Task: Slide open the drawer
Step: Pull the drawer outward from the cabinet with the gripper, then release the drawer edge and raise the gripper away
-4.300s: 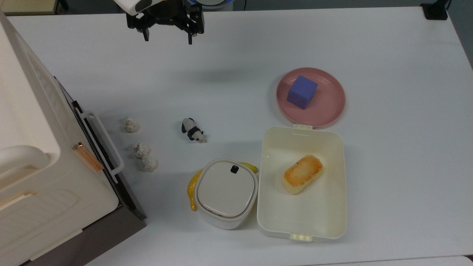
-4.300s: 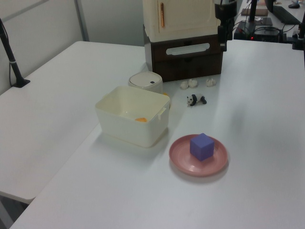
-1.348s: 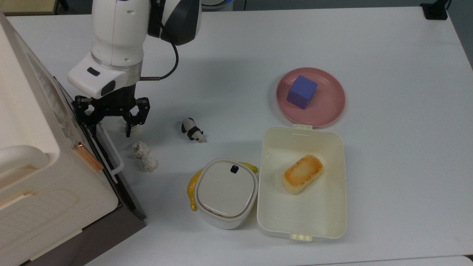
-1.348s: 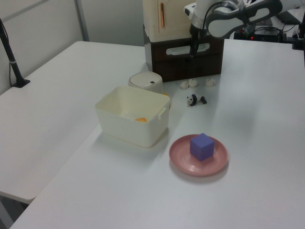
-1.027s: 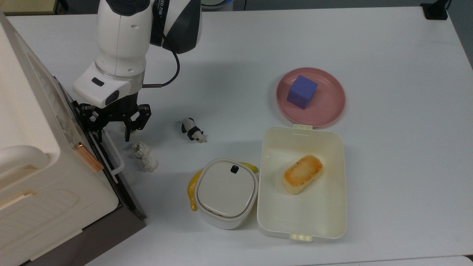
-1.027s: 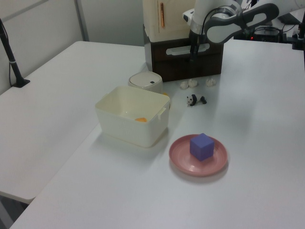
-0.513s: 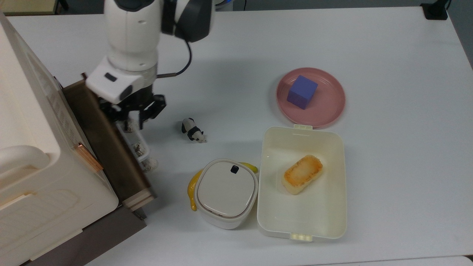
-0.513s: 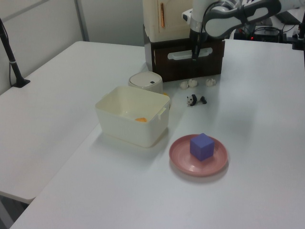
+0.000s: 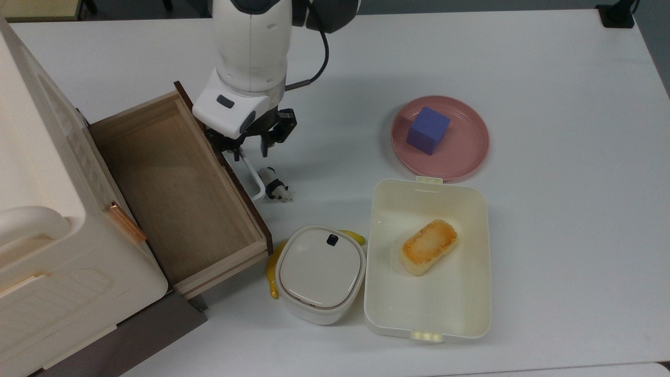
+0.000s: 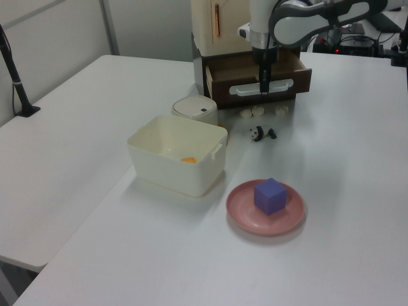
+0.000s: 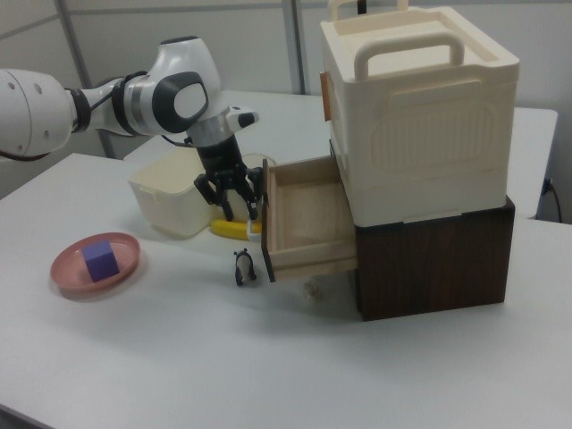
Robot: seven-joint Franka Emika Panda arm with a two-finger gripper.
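While the arm reaches down over the table, the gripper (image 9: 250, 152) hangs at the front of the drawer (image 9: 178, 193), its two fingers spread apart with the white loop handle (image 9: 251, 177) passing between them in the top view; whether a finger touches the bar cannot be told. In the left view the gripper (image 10: 264, 86) sits over the middle of the handle (image 10: 261, 87).

The drawer stands pulled well out of the dark brown cabinet base (image 11: 433, 259), its light-wood inside bare, its dark front panel facing the table's middle. The cream cabinet body (image 11: 418, 107) sits on top of the base, at the top view's left edge of the table (image 9: 549, 63).

Just beside the handle's end lies a small panda figure (image 9: 274, 188). Near the drawer's front corner stands a cream lidded container (image 9: 320, 274), with a banana (image 9: 271, 272) lying beside it. Touching that container is the open cream lunchbox tray (image 9: 426, 314), holding a browned piece of bread (image 9: 428, 246). Beyond the tray, a pink plate (image 9: 466, 152) carries a purple cube (image 9: 428, 130).
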